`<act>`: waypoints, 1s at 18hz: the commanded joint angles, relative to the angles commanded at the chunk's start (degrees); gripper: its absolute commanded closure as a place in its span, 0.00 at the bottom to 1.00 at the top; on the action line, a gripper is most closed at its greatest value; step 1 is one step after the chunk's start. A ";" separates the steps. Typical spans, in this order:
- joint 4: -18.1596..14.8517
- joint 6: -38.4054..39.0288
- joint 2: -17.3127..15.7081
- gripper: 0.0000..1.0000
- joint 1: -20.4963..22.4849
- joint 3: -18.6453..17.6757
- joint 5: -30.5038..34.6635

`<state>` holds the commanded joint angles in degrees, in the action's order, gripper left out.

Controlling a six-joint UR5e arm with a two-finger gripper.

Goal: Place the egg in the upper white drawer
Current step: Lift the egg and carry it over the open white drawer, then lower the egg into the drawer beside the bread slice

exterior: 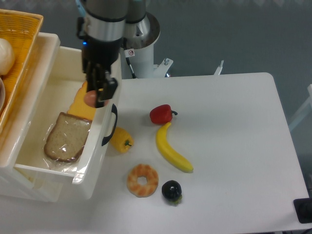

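We see the black two-finger pincer (96,95) pointing down from the grey arm, its fingers pinching the small salmon-tan oval egg (90,97). The egg hangs between the fingertips, off every surface, and sits over the right inner edge of the large deep white plastic drawer (34,161) with the black curved handle (110,126), which stands pulled open. How far the egg is above the drawer floor we cannot judge well from this angle.

Directly behind and below the pincer, inside the drawer, lie flat yellow-orange cheese slices (80,106), partly hidden by the fingers. Below and left of the pincer, also in the drawer, rests a brown wrapped slice of bread (68,137), its upper edge touching the cheese.

To the pincer's lower right, just outside the drawer front on the white table (234,146), lies a small yellow bell pepper (121,140). Further right sit a red bell pepper (161,114) and, touching it from below, a yellow banana (172,153). Well below the pincer are a ring-shaped glazed donut (143,180) and, just beside it, a dark round fruit (171,191).

Far to the pincer's upper left stands a yellow wicker basket (22,29) holding a white rounded object (5,55).
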<state>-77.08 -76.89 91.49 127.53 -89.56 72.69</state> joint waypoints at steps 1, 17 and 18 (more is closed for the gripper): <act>-0.09 -1.31 0.35 0.70 -0.61 -0.18 0.00; -2.81 -10.82 4.48 0.70 -6.68 -1.85 7.03; -2.81 -11.08 4.57 0.70 -6.94 -1.85 7.03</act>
<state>-79.89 -87.98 96.06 120.59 -91.41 79.72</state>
